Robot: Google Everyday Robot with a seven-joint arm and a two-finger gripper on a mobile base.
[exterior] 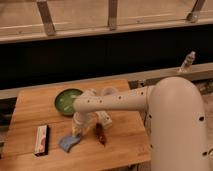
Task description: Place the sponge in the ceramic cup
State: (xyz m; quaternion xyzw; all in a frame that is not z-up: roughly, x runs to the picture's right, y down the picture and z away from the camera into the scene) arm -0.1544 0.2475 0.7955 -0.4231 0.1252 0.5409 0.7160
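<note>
The blue-grey sponge (69,143) lies on the wooden table (35,107) near its front edge, its right corner curled up. My gripper (77,134) points down onto that corner and is shut on the sponge. The white arm reaches in from the right. The pale ceramic cup (109,92) stands behind the arm, and only its rim shows.
A wide green bowl (67,100) sits just behind the gripper. A narrow dark red object (101,134) lies right of the sponge, and a red-and-white flat box (41,140) left of it. A white bottle (187,62) stands on the ledge at far right.
</note>
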